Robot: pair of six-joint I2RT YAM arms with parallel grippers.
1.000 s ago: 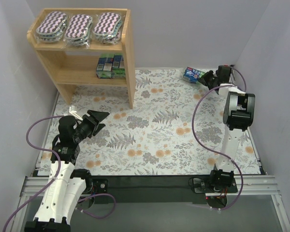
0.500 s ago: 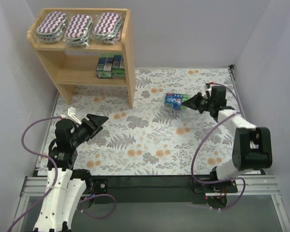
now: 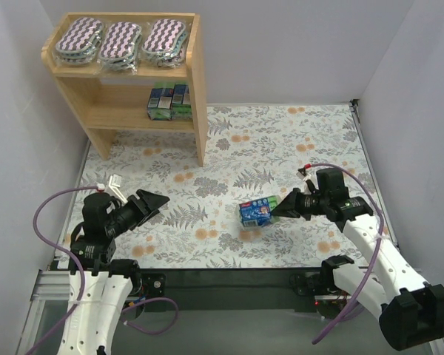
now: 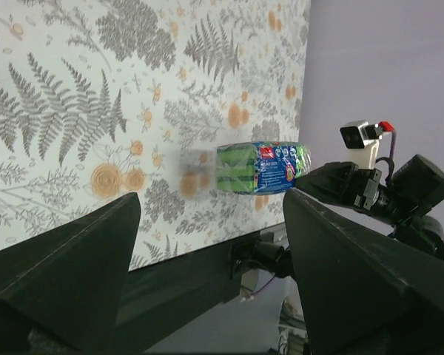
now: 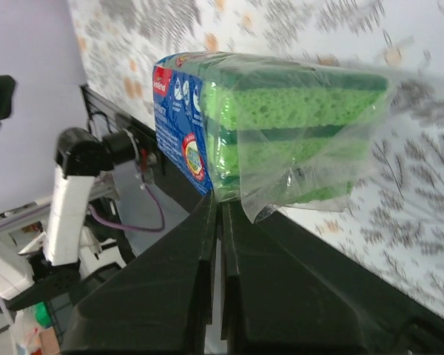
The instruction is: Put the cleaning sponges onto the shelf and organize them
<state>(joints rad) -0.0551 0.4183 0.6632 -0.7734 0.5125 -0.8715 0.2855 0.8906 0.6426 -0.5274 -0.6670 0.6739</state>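
Top view: three pads [image 3: 120, 41] sit on the shelf [image 3: 200, 89] top, two packs [image 3: 169, 101] lower down. Right gripper [image 3: 278, 211] pinches the last pack [image 3: 255, 211] above the mat [image 3: 229, 148], not shelved yet. Left gripper [image 3: 152, 203] jaws are wide apart, empty.

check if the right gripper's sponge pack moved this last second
Yes: the sponge pack, held by the right gripper, came from the far right corner of the mat toward its near edge.
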